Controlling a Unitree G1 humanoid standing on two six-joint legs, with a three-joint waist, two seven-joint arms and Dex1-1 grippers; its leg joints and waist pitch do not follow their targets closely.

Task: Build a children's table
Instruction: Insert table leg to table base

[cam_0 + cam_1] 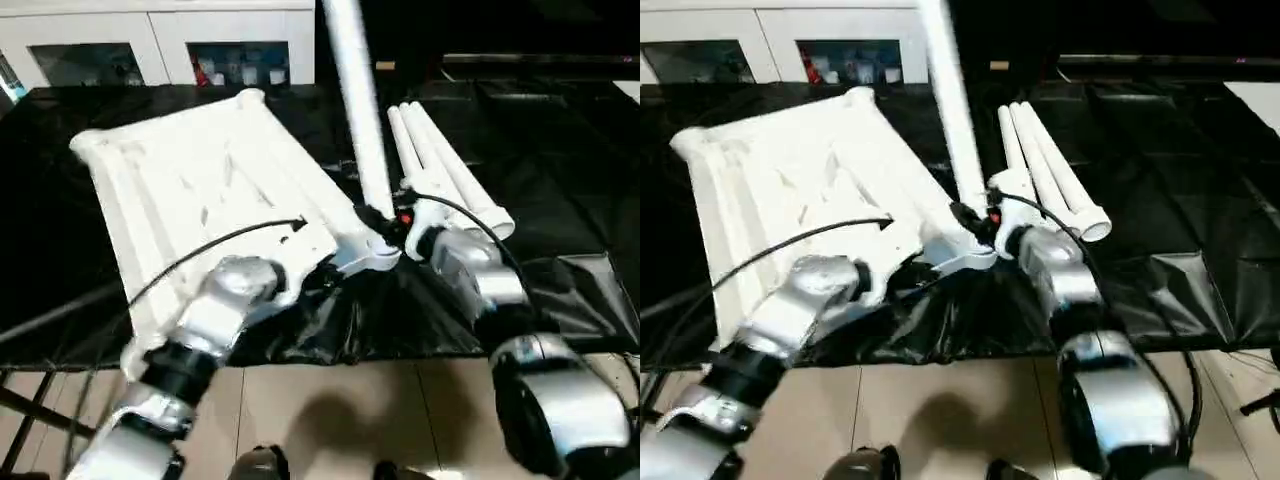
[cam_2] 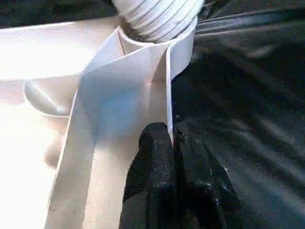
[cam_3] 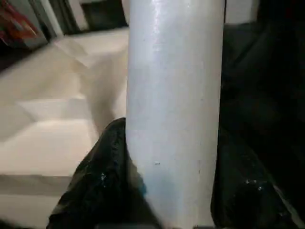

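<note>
The white table top (image 1: pixel 200 180) lies upside down on a black sheet, ribbed side up. One white leg (image 1: pixel 355 100) stands upright in the near right corner socket (image 1: pixel 375 255). My right gripper (image 1: pixel 385 222) is shut on this leg just above the socket; the right wrist view shows the leg (image 3: pixel 174 105) between black fingers (image 3: pixel 102 181). My left gripper (image 2: pixel 170 138) is shut on the top's thin rim (image 2: pixel 143 81) beside that socket, where the leg's ribbed end (image 2: pixel 157 14) enters. Three more legs (image 1: pixel 445 170) lie side by side to the right.
The black sheet (image 1: pixel 560 200) covers the work surface and drops to a tiled floor (image 1: pixel 340 410) at its near edge. A white cabinet with glass doors (image 1: pixel 160 40) stands behind. Thin metal rods (image 1: pixel 30 410) cross the lower left.
</note>
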